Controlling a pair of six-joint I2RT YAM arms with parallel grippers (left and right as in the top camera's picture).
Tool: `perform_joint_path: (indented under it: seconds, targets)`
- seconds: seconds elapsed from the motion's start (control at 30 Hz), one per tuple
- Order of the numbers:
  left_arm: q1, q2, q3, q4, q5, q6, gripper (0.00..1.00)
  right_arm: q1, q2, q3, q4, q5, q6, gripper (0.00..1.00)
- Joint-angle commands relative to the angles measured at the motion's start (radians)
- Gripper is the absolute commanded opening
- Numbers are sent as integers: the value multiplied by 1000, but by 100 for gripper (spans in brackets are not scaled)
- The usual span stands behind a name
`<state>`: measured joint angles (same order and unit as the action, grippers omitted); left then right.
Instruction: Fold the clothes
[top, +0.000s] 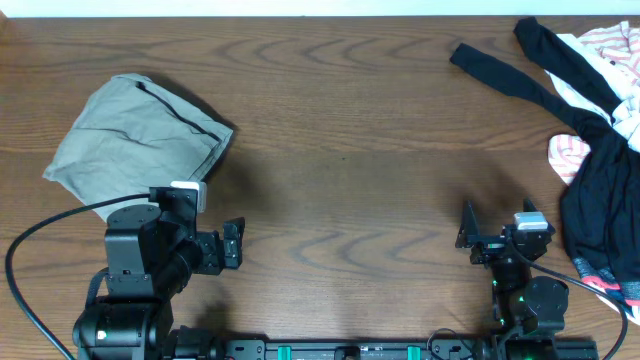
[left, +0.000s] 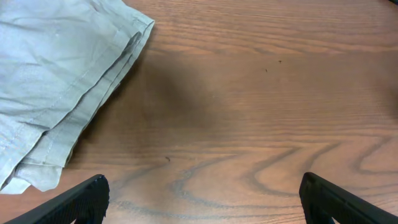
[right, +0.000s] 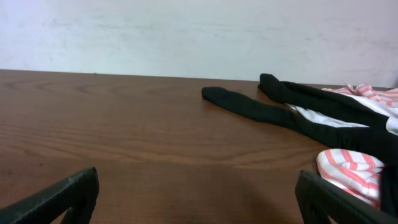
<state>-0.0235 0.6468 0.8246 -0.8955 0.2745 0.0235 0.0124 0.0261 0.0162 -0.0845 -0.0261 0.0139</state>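
Observation:
The pale sage shorts (top: 135, 135) lie folded into a compact bundle at the table's left side. They also show in the left wrist view (left: 62, 81) at upper left, with layered hems visible. My left gripper (top: 233, 244) is open and empty, high over bare wood to the right of and nearer than the shorts; its fingertips (left: 202, 198) frame empty table. My right gripper (top: 470, 232) is open and empty near the front right; in its wrist view the fingers (right: 199, 196) span bare wood.
A pile of black and pink-and-white striped garments (top: 590, 140) lies at the right edge, a black sleeve (top: 500, 75) stretching left. It shows in the right wrist view (right: 323, 118) too. A white wall stands beyond the far table edge.

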Motion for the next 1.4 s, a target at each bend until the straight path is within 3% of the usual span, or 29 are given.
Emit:
perform_joint_path:
  seconds: [0.0,0.17,0.3,0.57,0.8,1.37]
  targets:
    - [-8,-56,-4,-37,-24,25,98,1,0,-6,3,0,-11,99]
    - [-8,-225,-106,-29,-51,26,98,1,0,-6,3,-1,-11,99]
    - [-8,-394,-277,78,-68,26,98,1,0,-6,3,-1,-11,99]
    - [-8,-637,-624,471,-105,25,98,1,0,-6,3,-1,-11,99]
    - [-9,-645,-821,846,-164,26,98,1,0,-6,3,-1,-11,99]
    - [-14,-645,-820,837,-163,25,98,1,0,-6,3,-1,-11,99]
